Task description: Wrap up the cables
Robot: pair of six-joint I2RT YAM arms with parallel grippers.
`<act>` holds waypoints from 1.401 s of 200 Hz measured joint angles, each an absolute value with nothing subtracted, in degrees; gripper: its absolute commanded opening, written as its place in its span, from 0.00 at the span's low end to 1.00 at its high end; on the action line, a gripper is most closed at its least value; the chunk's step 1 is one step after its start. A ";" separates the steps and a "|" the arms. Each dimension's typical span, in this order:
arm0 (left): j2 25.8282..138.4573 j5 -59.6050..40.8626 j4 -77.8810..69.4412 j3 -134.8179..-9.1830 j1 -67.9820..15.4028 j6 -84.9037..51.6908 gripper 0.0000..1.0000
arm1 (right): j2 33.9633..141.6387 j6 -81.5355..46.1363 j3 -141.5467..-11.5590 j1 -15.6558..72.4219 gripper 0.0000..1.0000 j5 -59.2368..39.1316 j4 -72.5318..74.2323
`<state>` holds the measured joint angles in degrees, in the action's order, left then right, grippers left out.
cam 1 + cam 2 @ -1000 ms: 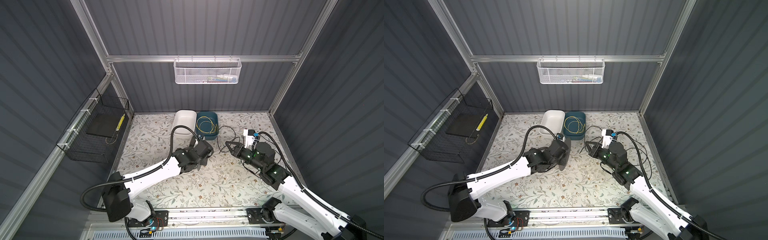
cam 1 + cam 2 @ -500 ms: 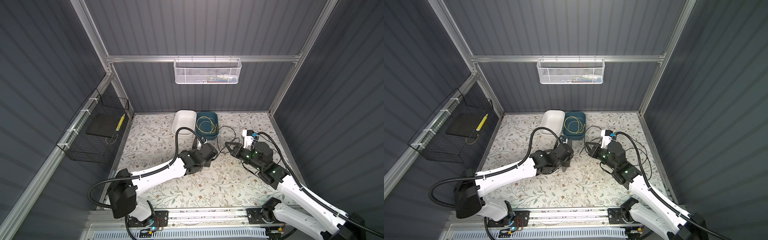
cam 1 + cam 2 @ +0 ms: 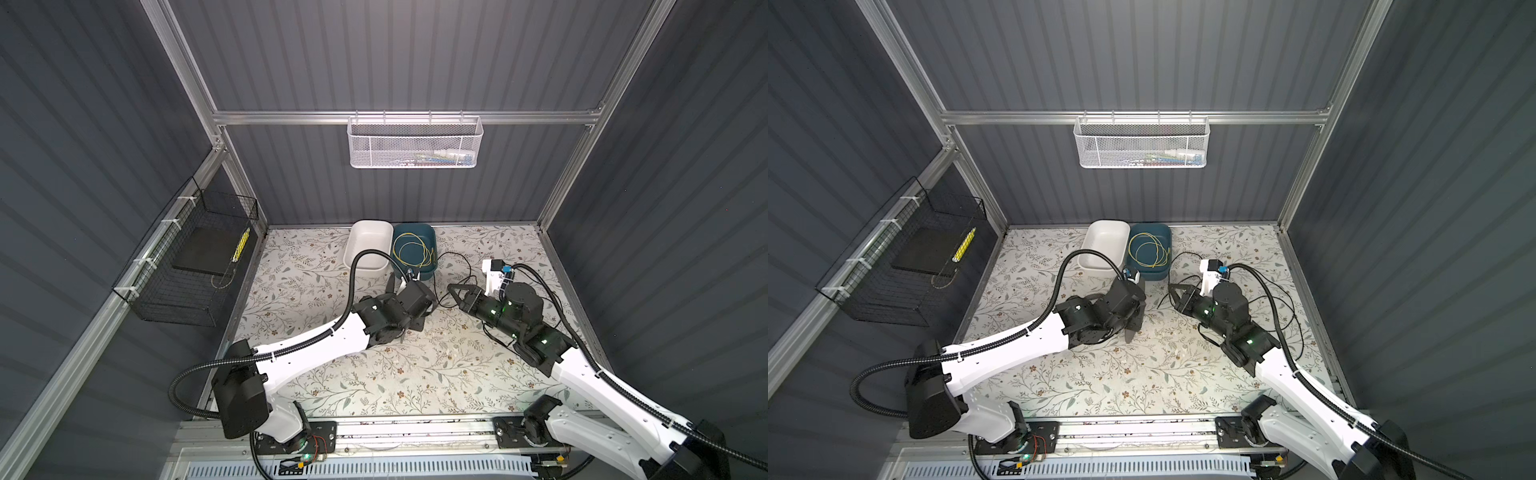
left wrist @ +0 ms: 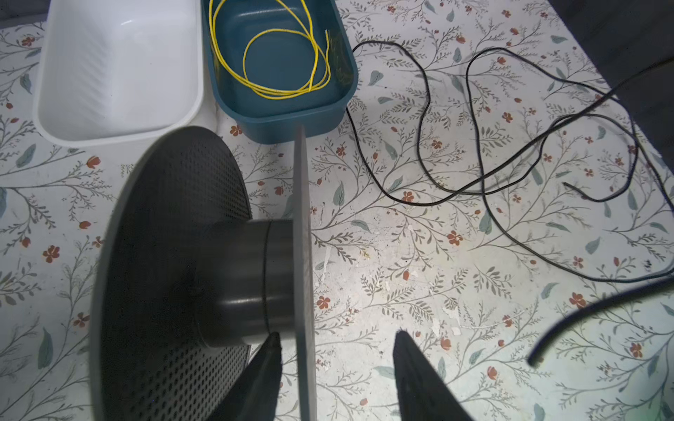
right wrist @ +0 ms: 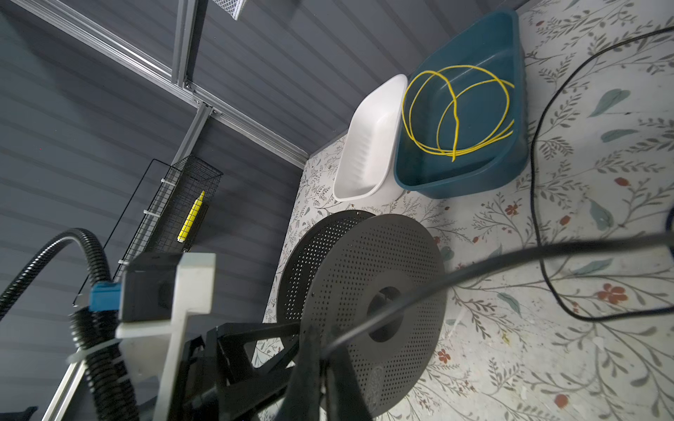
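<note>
The cables are one thin black cord [image 3: 457, 255] lying in loose loops on the floral mat, right of the teal tub; the left wrist view shows the cord [image 4: 426, 109] too. My right gripper [image 3: 451, 289] is shut on a strand of cord [image 5: 532, 164], which runs out from between its fingertips [image 5: 321, 361]. A black perforated spool [image 4: 175, 237] stands on edge on the mat. My left gripper [image 4: 337, 339] is open, its jaws either side of the spool's thin flange. In both top views the left wrist [image 3: 411, 297] hides most of the spool.
An empty white tub [image 3: 370, 245] and a teal tub [image 3: 415, 226] holding a yellow wire coil [image 3: 411, 253] stand at the back of the mat. A black wire basket [image 3: 187, 266] hangs on the left wall. A white mesh basket [image 3: 415, 143] hangs on the back rail.
My left gripper's jaws have spread apart around the spool flange, and the left arm has shifted slightly right. The right gripper has stayed shut and hardly moved.
</note>
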<state>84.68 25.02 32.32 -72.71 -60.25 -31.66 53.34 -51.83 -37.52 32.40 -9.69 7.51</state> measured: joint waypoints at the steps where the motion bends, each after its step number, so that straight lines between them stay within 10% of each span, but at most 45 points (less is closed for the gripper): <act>1: 84.62 25.02 32.36 -72.75 -60.25 -31.62 0.54 | 53.39 -51.86 -37.54 32.40 0.00 -9.72 7.53; 67: 71.85 22.90 35.73 -71.72 -56.14 -27.79 0.76 | 61.36 -50.74 -45.12 34.33 0.00 -11.84 7.66; 109: 61.14 5.19 30.55 -56.86 -39.24 -28.71 0.69 | 75.85 -47.51 -59.27 40.23 0.00 -12.88 8.16; 280: 67.51 -6.00 14.81 -50.76 -37.87 -27.57 0.54 | 89.27 -43.03 -63.81 43.22 0.00 -15.31 4.47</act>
<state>67.51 -6.00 14.81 -50.76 -37.87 -27.57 89.27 -43.03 -63.81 43.22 -15.31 4.47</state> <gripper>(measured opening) 0.544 0.052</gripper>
